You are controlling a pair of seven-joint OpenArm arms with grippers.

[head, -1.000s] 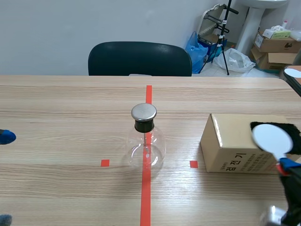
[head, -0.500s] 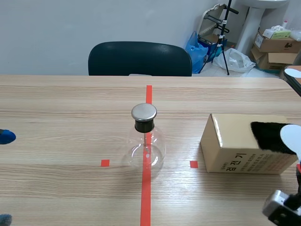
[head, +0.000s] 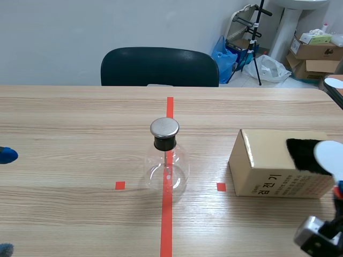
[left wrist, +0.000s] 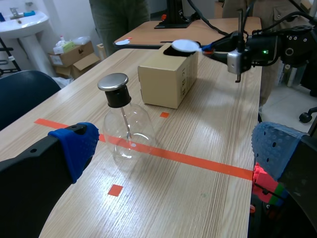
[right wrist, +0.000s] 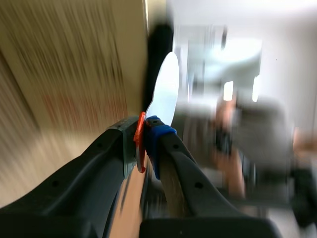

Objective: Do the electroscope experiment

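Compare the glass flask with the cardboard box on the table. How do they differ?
The glass flask is clear and round-bellied; the cardboard box is opaque, tan and flat-sided. The flask stands on the red centre line; the box sits off it, toward the right arm's side. The flask is topped by a metal disc; the box carries a black patch. Both rest on the wooden table.

Clear flask with silver cap, tan box, white disc, black fur.
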